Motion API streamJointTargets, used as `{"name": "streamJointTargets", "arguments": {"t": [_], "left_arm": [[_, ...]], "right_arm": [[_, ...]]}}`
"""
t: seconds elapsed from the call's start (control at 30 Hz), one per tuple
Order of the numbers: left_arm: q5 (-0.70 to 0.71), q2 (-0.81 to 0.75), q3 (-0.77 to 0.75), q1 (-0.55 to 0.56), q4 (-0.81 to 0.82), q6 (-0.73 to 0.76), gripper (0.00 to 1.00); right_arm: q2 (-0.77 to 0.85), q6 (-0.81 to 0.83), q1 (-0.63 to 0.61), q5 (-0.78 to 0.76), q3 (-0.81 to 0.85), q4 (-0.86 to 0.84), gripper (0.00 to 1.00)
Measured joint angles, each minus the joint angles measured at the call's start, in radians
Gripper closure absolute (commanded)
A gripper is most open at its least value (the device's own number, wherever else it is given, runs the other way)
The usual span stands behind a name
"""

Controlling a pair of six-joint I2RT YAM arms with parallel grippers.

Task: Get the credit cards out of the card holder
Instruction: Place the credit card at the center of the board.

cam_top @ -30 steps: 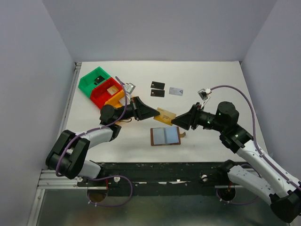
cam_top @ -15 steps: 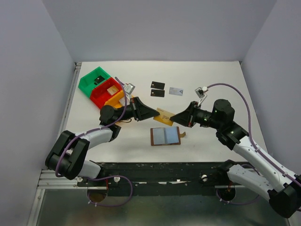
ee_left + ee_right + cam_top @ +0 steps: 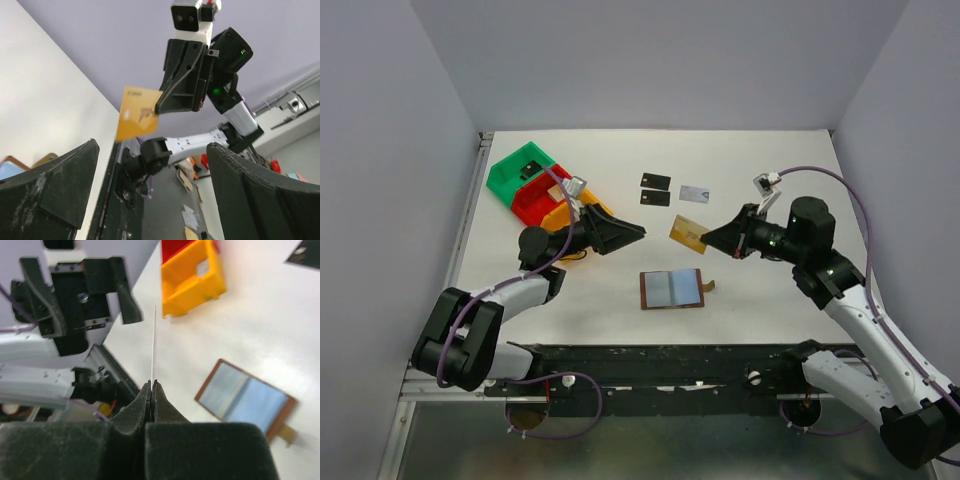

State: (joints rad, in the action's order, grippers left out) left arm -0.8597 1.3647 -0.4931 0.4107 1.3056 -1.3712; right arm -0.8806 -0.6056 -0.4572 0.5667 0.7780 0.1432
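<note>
The thin tan-gold rectangular card (image 3: pixel 687 233), formerly pinched by the black two-finger left gripper (image 3: pixel 634 232), has passed to the black right gripper (image 3: pixel 708 240), whose jaws have closed on its edge, while the left jaws have sprung wide and drawn back leftward, clear of the card.

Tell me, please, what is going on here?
The right gripper is shut on a gold card and holds it in the air. The left gripper is open, facing the card without touching it. The wallet lies open on the table, and two black cards and a silver card lie farther back.
</note>
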Motion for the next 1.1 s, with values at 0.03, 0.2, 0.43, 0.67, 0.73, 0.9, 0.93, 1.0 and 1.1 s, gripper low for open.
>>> {"name": "streamJointTargets", "arguments": {"t": [0.03,0.2,0.43,0.67,0.73,0.9,0.93,1.0,1.1], "left_arm": [[0.004,-0.018,0.015,-0.028,-0.004,0.006,0.01],[0.065,-0.174,0.032,-0.094,-0.162,0.128,0.01],[0.188,-0.393,0.010,-0.095,-0.517,0.361,0.01],[0.206,-0.408,0.041,-0.095,-0.613,0.417,0.01],[0.206,-0.408,0.046,-0.095,-0.622,0.418,0.01],[0.205,-0.408,0.051,-0.095,-0.637,0.422,0.01],[0.205,-0.408,0.051,-0.095,-0.640,0.422,0.01],[0.204,-0.404,0.051,-0.095,-0.639,0.422,0.01],[0.201,-0.385,0.051,-0.094,-0.634,0.419,0.01]], "right_arm": [[-0.001,0.019,0.032,-0.004,0.024,0.037,1.00],[-0.123,0.111,0.180,-0.073,0.184,0.201,1.00],[-0.535,0.182,0.351,-0.157,0.380,0.338,1.00],[-0.885,0.290,0.404,-0.138,0.727,0.524,1.00],[-0.959,0.325,0.412,-0.131,0.795,0.552,1.00],[-1.095,0.381,0.439,-0.096,0.860,0.626,1.00],[-1.122,0.387,0.447,-0.082,0.876,0.637,1.00],[-1.174,0.396,0.465,-0.060,0.909,0.656,1.00],[-1.241,0.405,0.481,-0.032,0.978,0.692,1.00]]}}
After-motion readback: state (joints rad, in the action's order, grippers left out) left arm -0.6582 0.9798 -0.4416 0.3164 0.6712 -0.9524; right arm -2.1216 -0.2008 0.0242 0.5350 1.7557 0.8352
